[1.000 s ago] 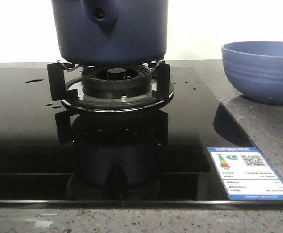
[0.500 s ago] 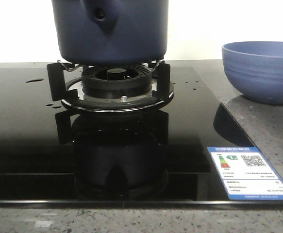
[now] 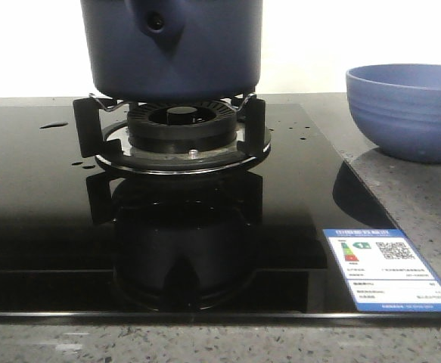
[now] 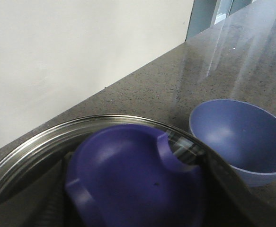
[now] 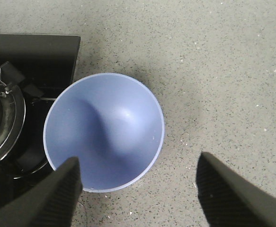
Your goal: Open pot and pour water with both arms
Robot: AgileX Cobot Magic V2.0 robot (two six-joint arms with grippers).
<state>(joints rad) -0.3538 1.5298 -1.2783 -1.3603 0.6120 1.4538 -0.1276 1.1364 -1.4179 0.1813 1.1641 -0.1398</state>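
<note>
The dark navy pot point(image 3: 171, 53) stands on the gas burner point(image 3: 178, 125), its handle stub with a round hole point(image 3: 156, 23) facing me. Its top is cut off in the front view. In the left wrist view the glass lid with a steel rim point(image 4: 43, 137) and a blue knob point(image 4: 133, 175) is in the lower part of the frame. My left gripper point(image 4: 135, 163) is open, with a dark finger close on each side of the knob. My right gripper point(image 5: 138, 163) is open and empty above the near rim of the lighter blue bowl point(image 5: 104, 132).
The blue bowl point(image 3: 409, 113) stands on the speckled stone counter point(image 5: 223, 71) to the right of the black glass cooktop point(image 3: 38, 227); it also shows in the left wrist view point(image 4: 237, 137). Water drops lie on the glass. An energy label point(image 3: 386, 268) sits at the cooktop's front right corner.
</note>
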